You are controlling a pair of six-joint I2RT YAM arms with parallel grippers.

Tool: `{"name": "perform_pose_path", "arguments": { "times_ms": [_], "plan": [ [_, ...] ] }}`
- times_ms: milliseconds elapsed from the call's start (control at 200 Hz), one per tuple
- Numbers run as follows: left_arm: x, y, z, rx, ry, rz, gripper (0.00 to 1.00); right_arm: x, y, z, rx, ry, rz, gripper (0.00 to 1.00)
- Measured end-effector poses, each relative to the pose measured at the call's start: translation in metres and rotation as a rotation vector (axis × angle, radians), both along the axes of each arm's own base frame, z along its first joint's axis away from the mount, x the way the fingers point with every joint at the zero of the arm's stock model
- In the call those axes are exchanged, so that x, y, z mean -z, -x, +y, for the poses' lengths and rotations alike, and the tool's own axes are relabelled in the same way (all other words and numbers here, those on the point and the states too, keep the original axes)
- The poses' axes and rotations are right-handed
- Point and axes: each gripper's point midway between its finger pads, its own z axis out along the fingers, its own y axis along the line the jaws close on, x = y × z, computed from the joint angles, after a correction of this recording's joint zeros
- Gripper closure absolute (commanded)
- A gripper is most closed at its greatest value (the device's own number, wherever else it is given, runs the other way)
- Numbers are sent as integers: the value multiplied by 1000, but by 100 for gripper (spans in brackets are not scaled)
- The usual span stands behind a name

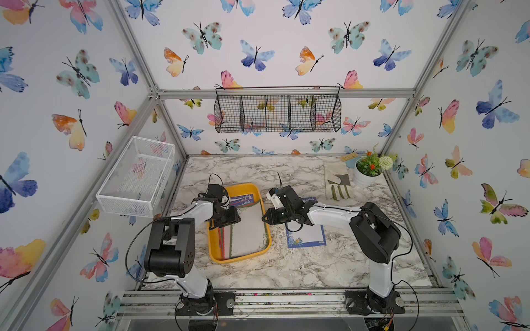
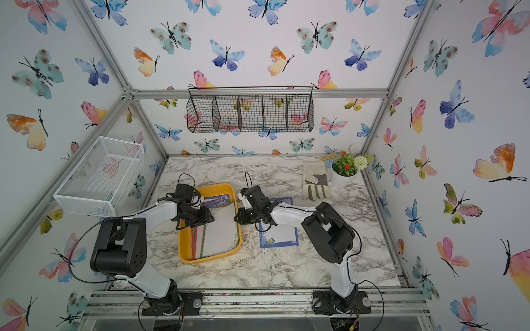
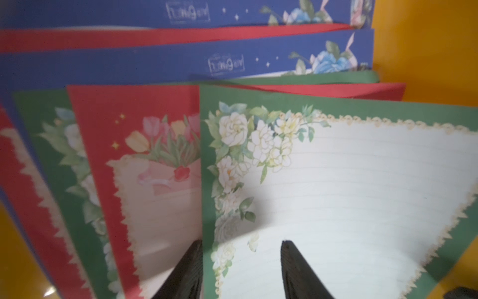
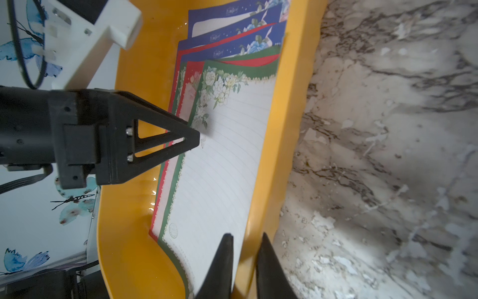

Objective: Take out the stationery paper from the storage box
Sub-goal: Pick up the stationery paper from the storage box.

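The yellow storage box (image 1: 212,252) (image 2: 183,252) sits on the marble table and holds a fanned stack of stationery paper (image 1: 248,229) (image 2: 220,232). On top lies a green-bordered sheet (image 3: 349,194) (image 4: 219,168), over red (image 3: 160,207) and blue (image 3: 155,64) ones. My left gripper (image 1: 222,225) (image 2: 192,225) (image 3: 240,243) is open at that sheet's side edge, both fingers above the paper. My right gripper (image 1: 263,219) (image 2: 235,219) (image 4: 245,234) is shut on the box's right wall (image 4: 261,202), with one finger inside and one outside. A blue-bordered sheet (image 1: 305,236) (image 2: 279,236) lies on the table under the right arm.
A work glove (image 1: 337,183) and a white flower pot (image 1: 367,172) stand at the back right. A white mesh basket (image 1: 134,177) hangs on the left wall, and a black wire basket (image 1: 276,113) on the back wall. Bare marble lies in front of the box.
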Motion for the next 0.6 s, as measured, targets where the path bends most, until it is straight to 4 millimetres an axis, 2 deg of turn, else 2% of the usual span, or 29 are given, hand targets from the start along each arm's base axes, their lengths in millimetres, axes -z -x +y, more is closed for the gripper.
{"name": "perform_pose_path", "arguments": {
  "times_ms": [225, 440, 601],
  "plan": [
    [-6, 5, -5, -33, 116, -8, 53, 0, -1, 1, 4, -5, 1, 82],
    [-15, 6, -10, -26, 158, -40, 55, 0, -1, 2, 5, -8, 1, 83],
    [-19, 4, -13, -20, 179, -52, 60, 0, -1, 2, 9, -10, 7, 84]
  ]
}}
